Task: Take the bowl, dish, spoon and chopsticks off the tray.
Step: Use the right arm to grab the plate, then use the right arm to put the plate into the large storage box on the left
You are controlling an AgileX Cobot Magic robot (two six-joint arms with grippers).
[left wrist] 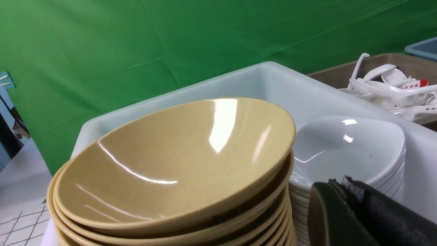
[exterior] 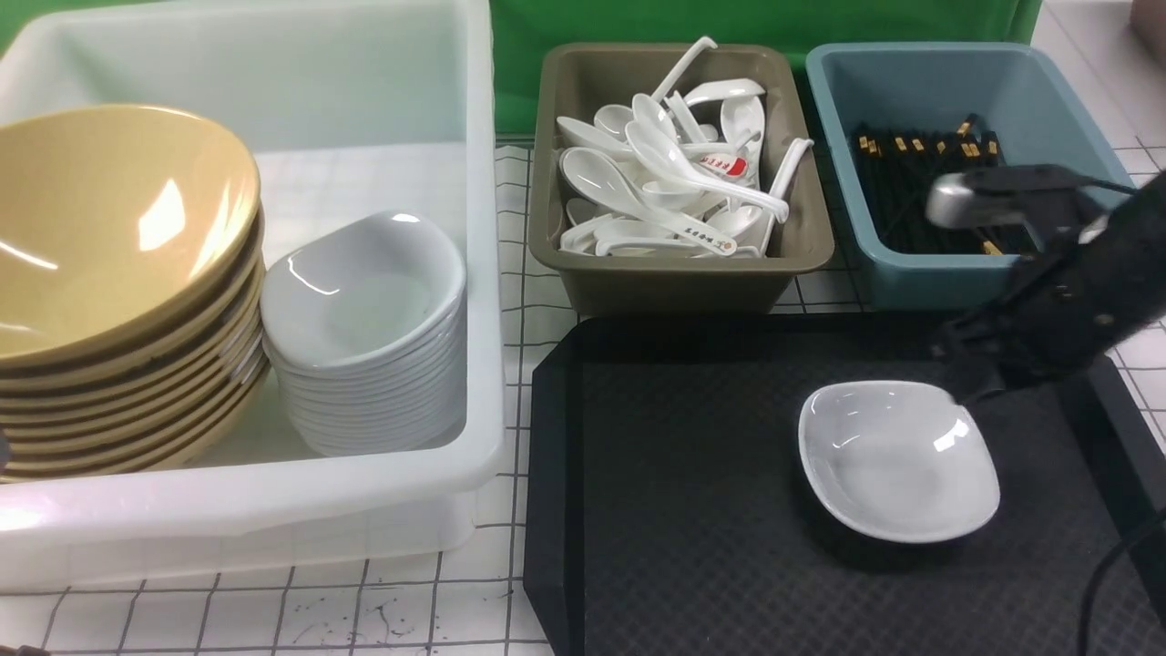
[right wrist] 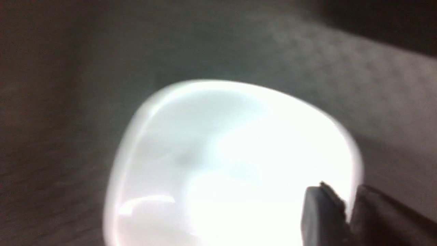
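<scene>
A small white squarish dish (exterior: 897,465) is the only thing on the black tray (exterior: 692,510), at its right side. My right gripper (exterior: 966,392) is at the dish's far right rim. In the blurred right wrist view the gripper (right wrist: 346,201) is slightly open at the rim of the dish (right wrist: 222,164). The dish is not lifted. My left gripper (left wrist: 341,184) is shut and empty beside the stacked yellow bowls (left wrist: 170,160). It is out of the front view.
The white bin (exterior: 364,91) at left holds the yellow bowl stack (exterior: 109,237) and a stack of white dishes (exterior: 364,301). The olive bin (exterior: 674,273) holds several white spoons (exterior: 674,173). The blue bin (exterior: 911,264) holds black chopsticks (exterior: 911,173).
</scene>
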